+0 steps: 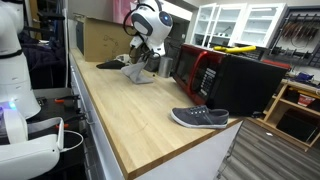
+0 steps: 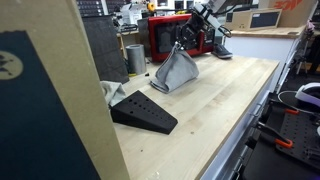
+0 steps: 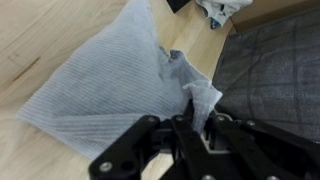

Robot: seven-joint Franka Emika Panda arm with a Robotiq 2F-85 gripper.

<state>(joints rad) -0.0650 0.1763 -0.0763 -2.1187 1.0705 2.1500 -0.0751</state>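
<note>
One ribbed grey cloth (image 3: 110, 85), tent-shaped, in the closed gripper (image 3: 195, 118), over smooth wooden worktop (image 3: 40, 40).

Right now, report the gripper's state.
Gripper: closed, holding the grey cloth by a pinched fold.

A grey shoe (image 1: 200, 118) lies on a wooden table (image 1: 125, 105) near a red microwave (image 1: 206, 72). A black wedge (image 2: 143, 112) sits well apart.

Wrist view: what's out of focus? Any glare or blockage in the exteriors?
Wrist view: claw blurred up close, cloth weave fairly sharp. In an exterior view, a near tan panel blocks the frame's left, soft. In an exterior view, white cabinets look washed out.
</note>
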